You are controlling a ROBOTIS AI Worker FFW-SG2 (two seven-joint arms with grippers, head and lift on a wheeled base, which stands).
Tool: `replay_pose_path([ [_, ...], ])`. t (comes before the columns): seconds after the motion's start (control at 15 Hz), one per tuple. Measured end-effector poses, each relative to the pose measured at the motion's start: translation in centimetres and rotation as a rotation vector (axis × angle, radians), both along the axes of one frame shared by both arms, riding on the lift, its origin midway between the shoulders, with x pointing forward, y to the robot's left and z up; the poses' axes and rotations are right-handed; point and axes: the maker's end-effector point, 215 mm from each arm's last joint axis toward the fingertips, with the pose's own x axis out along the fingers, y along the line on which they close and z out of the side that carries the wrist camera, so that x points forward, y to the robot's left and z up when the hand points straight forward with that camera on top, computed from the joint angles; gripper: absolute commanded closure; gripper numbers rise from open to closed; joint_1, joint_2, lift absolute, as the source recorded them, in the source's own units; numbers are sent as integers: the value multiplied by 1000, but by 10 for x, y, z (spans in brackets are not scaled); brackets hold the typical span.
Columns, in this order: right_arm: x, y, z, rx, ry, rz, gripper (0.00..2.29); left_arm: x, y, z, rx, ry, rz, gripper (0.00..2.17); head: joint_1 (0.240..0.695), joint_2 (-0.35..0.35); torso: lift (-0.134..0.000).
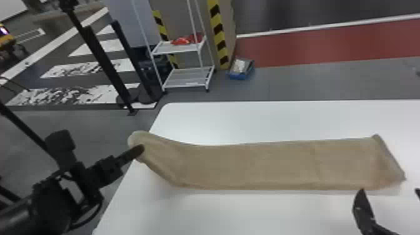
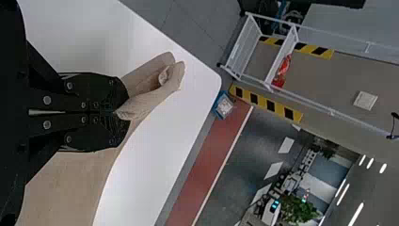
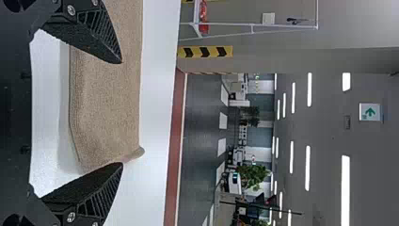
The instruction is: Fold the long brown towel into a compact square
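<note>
While head view spans towel [image 1: 265,165] | wrist view: left pincer [image 1: 139,150] clamps end

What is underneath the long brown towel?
The brown towel lies mostly on the white table, its left end held by the left end effector. The tabletop directly beneath is covered, so anything hidden there cannot be seen.

Hazard stripes [image 1: 219,39] and painted floor [image 1: 325,47] show an industrial hall.

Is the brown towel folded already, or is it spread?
Spread lengthwise, not a compact square: the towel lies as a long strip across the table.
</note>
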Motion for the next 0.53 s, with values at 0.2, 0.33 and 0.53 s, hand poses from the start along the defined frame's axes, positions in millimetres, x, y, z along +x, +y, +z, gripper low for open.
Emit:
replay_pose_path([
  [0.2, 4, 0, 0, -1, -2, 0, 113, 17, -102, 32, 47, 28, -168, 2091, 695, 256, -108],
  [0.33, 6, -2, -1, -3, -2, -2, 113, 38, -178, 41, 119, 40, -291, 2091, 695, 174, -108],
  [0.53, 9, -6, -3, -4, -3, -11, 113, 53, -260, 35, 244, 71, -405, 2091, 695, 35, -108],
])
